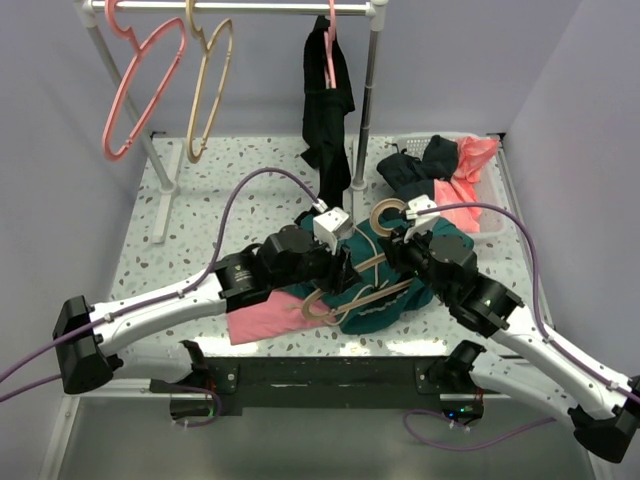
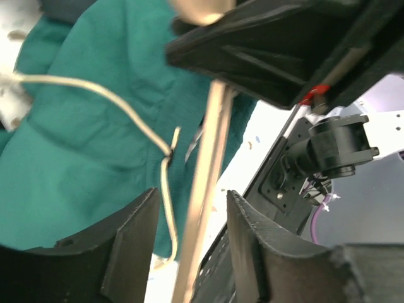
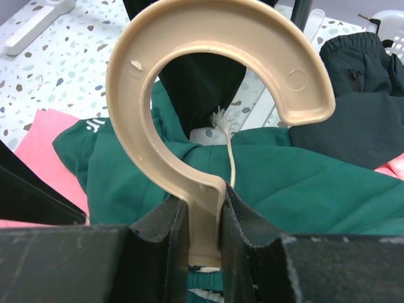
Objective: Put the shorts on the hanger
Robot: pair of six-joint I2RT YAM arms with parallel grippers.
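My right gripper (image 3: 203,218) pinched the neck of the thin tan plastic hanger (image 3: 214,19); my left gripper (image 2: 189,233) stood spread around its bar. The dark teal-green fabric shorts (image 1: 390,300) lay bunched on the speckled table (image 1: 180,230) beneath, not yet draped, I judged.

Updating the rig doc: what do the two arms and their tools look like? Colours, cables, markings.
Left arm and right arm match: white tubular links, bulky black joints and bases. A loose purple cable arcs to each wrist, where a white block sits. Left tool and right tool have black fingers with rough inner faces. No readable markings.
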